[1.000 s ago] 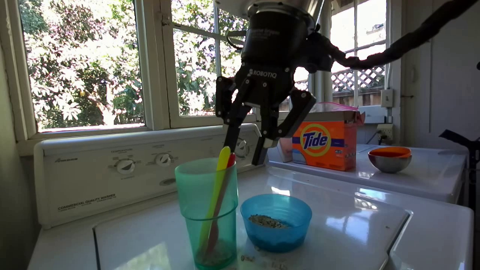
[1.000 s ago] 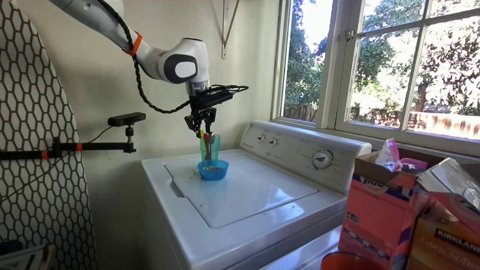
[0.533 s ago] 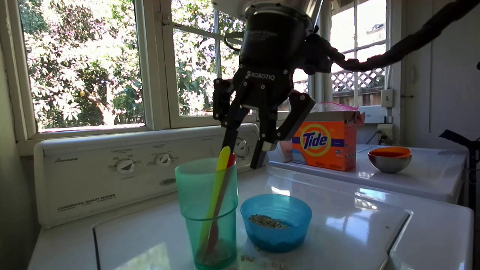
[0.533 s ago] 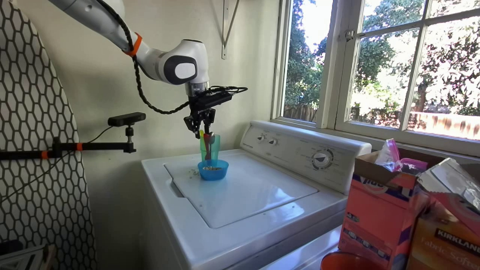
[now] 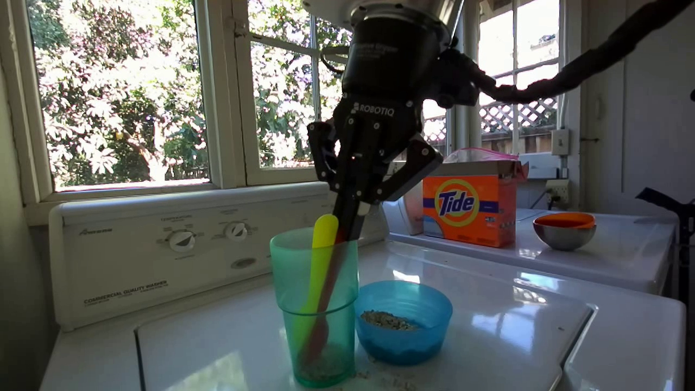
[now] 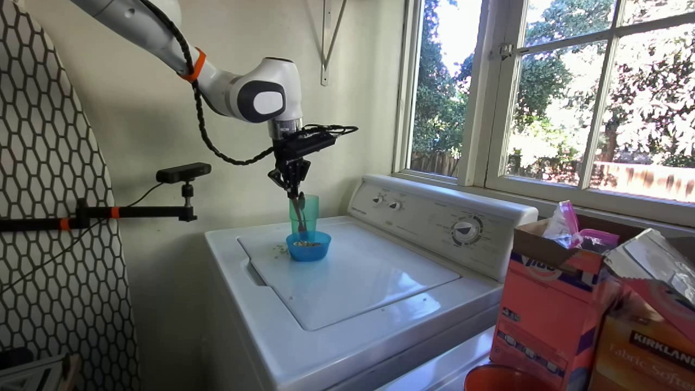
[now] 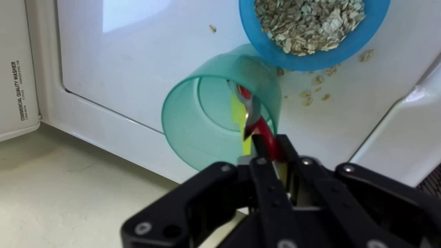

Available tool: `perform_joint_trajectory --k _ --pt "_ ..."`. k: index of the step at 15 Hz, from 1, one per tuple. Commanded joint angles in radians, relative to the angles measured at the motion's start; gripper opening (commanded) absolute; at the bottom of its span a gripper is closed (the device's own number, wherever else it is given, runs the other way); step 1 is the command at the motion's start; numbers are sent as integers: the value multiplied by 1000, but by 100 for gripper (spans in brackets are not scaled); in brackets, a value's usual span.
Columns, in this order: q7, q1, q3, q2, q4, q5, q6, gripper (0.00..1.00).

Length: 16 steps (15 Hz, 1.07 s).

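Note:
My gripper (image 7: 271, 138) is shut on the red handle (image 7: 264, 130) of a utensil, just above the rim of a translucent green cup (image 7: 203, 117). The red utensil slants down inside the cup. Beside it in the cup leans a yellow utensil (image 5: 324, 239), outside the grip. A grey metal piece (image 7: 253, 109), maybe a spoon head, shows near the red handle in the wrist view. Close against the cup stands a blue bowl (image 5: 404, 347) partly filled with oats (image 7: 310, 27). In an exterior view the gripper (image 6: 294, 194) hangs over the cup's edge.
Cup and bowl stand on a white washer lid (image 6: 358, 282), with loose flakes (image 7: 306, 98) near them. The control panel (image 5: 217, 250) rises behind. Farther off are a Tide box (image 5: 469, 206) and a metal bowl (image 5: 564, 237) with an orange one inside. A camera (image 6: 183, 172) sits on a bar.
The fingers have closed from partly apart onto the red handle. In an exterior view the cup has shifted right, nearer the blue bowl, and the utensils in it have moved with it.

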Motion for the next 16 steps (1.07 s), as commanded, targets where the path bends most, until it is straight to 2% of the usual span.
perform_joint_trajectory --k 1,5,8,10,13,16 --pt "18 3 -2 11 15 -27 -3 3" --pt "23 -2 -8 11 52 -34 -30 3" --pt "2 -8 -17 4 96 13 -66 3" --pt "-24 -13 -26 1 145 49 -143 3" --pt "-106 -19 -41 -1 231 162 -288 3" --pt "-141 -30 -57 0 320 209 -432 3"
